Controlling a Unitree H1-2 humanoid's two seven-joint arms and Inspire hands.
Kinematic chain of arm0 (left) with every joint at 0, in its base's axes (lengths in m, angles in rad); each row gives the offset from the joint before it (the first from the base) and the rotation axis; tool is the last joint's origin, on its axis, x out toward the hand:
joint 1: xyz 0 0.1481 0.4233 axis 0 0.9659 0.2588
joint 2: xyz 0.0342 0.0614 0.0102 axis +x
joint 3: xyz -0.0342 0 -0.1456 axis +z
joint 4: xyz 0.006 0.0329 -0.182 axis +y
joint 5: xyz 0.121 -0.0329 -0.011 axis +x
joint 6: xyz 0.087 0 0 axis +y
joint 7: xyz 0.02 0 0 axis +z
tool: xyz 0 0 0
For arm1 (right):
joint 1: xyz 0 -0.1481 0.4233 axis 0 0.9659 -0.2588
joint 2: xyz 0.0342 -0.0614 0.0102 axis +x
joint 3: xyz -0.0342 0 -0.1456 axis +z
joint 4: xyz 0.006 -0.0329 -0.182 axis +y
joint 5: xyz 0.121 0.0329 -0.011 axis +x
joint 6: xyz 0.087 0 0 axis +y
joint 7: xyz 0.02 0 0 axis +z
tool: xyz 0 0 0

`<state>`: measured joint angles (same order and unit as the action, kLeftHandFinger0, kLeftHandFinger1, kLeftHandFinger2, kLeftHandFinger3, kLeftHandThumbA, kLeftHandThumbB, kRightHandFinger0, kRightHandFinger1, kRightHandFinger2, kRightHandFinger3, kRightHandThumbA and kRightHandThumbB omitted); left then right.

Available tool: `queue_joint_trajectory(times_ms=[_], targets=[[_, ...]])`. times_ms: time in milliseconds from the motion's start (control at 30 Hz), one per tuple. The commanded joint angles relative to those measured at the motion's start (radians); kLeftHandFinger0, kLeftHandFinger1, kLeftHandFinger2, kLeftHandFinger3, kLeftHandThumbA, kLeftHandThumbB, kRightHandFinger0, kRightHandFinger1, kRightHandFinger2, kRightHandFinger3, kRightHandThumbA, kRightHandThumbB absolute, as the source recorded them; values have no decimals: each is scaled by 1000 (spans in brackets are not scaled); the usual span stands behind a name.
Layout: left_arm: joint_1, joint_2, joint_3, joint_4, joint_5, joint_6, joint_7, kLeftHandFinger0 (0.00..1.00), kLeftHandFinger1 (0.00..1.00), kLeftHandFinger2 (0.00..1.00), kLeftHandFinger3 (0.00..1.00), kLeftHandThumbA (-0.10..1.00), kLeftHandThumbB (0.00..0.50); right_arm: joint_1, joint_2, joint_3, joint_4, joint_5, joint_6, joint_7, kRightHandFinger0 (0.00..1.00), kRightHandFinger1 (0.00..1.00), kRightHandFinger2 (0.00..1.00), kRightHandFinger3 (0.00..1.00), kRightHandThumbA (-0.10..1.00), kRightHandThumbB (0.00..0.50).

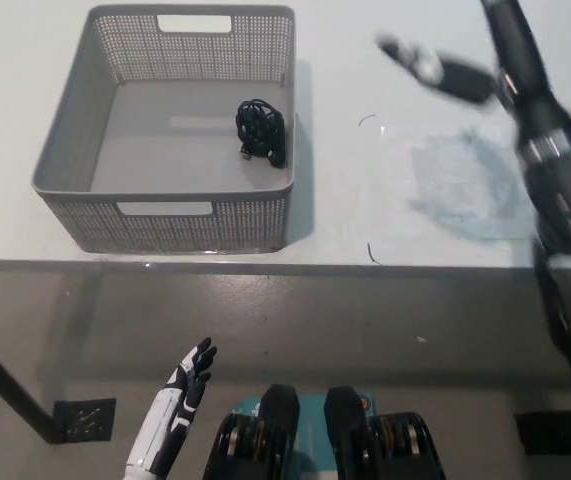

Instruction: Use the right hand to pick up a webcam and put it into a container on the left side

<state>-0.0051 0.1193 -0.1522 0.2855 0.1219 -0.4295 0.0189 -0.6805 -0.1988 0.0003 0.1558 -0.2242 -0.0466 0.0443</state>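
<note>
While we look steeply down from the head camera, we log the following.

Surface: we see a white table [165, 265] filling the upper part of the view; its front edge crosses the picture below the basket.
Floor: we see grey-green flooring below the table edge, with a dark diagonal bar at the lower left and a small dark square plate [83, 420] beside it.
Table markings: we note a faint pale patch [460, 185] on the right half of the table, like a clear film or a scuffed area; we cannot tell which. Small dark marks sit at its left edge.
Hard to make out: we find the right hand [435, 70] heavily blurred at the upper right, above the table and well apart from the basket. Its fingers appear loosely spread and we see nothing in them, though the blur keeps us from being sure.
Cut off: we see the black right arm [555, 190] run off the right edge of the picture.
Container: we record a grey perforated basket [165, 225] with handle slots, standing on the left of the table near the front edge.
Contents: we see the webcam [261, 132], a black bundle of body and coiled cable, lying on the basket floor close to the right wall.
Resting hand: we see the left hand [187, 385] low at the lower left, over the floor, fingers apart and holding nothing.
</note>
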Motion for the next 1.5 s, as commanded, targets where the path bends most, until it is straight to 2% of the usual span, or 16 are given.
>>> queue_joint_trajectory(times_ms=[0, 167, 267, 300, 400, 433, 467, 633, 733, 867, 1000, 1100, 1167, 1233, 1433, 1467], targets=[[-47, 27, 35, -26, -3, -40, 15, 1000, 1000, 1000, 1000, 1000, 183, 391, -103, -129, -504, 266, -50, 69, 1000, 1000, 1000, 1000, 1000, 290], [-78, 21, 44, -24, -7, -40, 10, 1000, 1000, 1000, 1000, 1000, 197, 549, -77, -99, -440, 254, -141, 62, 1000, 1000, 1000, 1000, 1000, 262], [-87, 16, 45, -32, -5, -40, 5, 1000, 1000, 1000, 1000, 1000, 173, 641, -63, -72, -353, 273, -225, 83, 1000, 1000, 1000, 1000, 1000, 206], [-89, 15, 47, -32, 2, -40, 11, 1000, 1000, 1000, 1000, 1000, 174, 658, -57, -68, -332, 283, -224, 89, 1000, 1000, 1000, 1000, 1000, 233], [-95, 13, 53, -29, 3, -40, 9, 1000, 1000, 1000, 1000, 1000, 175, 697, -48, -51, -245, 276, -287, 96, 1000, 1000, 1000, 1000, 1000, 202], [-98, 15, 53, -28, 1, -40, 8, 1000, 1000, 1000, 1000, 1000, 177, 717, -31, -44, -207, 280, -291, 95, 1000, 1000, 1000, 1000, 1000, 259], [-100, 16, 55, -27, -2, -40, 5, 1000, 1000, 1000, 1000, 1000, 179, 724, -25, -39, -198, 267, -297, 89, 1000, 1000, 1000, 1000, 1000, 255], [-130, 17, 59, -12, 11, -40, 9, 1000, 1000, 1000, 1000, 1000, 182, 741, 3, -16, -167, 291, -271, 106, 1000, 1000, 1000, 1000, 1000, 172], [-144, 20, 60, -7, 14, -40, 13, 1000, 1000, 1000, 1000, 1000, 175, 733, 19, -2, -129, 370, -230, 155, 1000, 1000, 1000, 1000, 1000, 164], [-151, 14, 63, -8, 12, -40, 10, 1000, 1000, 1000, 1000, 1000, 167, 713, 28, 11, -81, 363, -257, 169, 1000, 1000, 1000, 1000, 1000, 142], [-147, 18, 61, -7, 7, -40, 8, 1000, 1000, 1000, 1000, 1000, 146, 703, 45, 25, -85, 399, -204, 187, 1000, 1000, 1000, 1000, 1000, 118], [-143, 17, 62, -5, 13, -40, 15, 1000, 1000, 1000, 1000, 1000, 165, 693, 54, 36, -83, 410, -183, 194, 1000, 1000, 1000, 1000, 1000, 85], [-152, 16, 63, 1, 6, -40, 16, 1000, 1000, 1000, 1000, 1000, 164, 677, 53, 34, -76, 429, -170, 203, 1000, 1000, 1000, 1000, 1000, 82], [-153, 18, 64, 9, 1, -40, 20, 1000, 1000, 1000, 1000, 1000, 158, 660, 56, 29, -56, 446, -155, 209, 1000, 1000, 1000, 1000, 1000, 129], [-153, 23, 63, 17, 5, -40, 24, 1000, 1000, 1000, 1000, 1000, 167, 654, 54, 22, -18, 446, -157, 210, 1000, 1000, 1000, 1000, 1000, 130], [-154, 23, 63, 19, 2, -40, 21, 1000, 1000, 1000, 1000, 1000, 165, 654, 52, 22, -10, 444, -173, 214, 1000, 1000, 1000, 1000, 1000, 116]])
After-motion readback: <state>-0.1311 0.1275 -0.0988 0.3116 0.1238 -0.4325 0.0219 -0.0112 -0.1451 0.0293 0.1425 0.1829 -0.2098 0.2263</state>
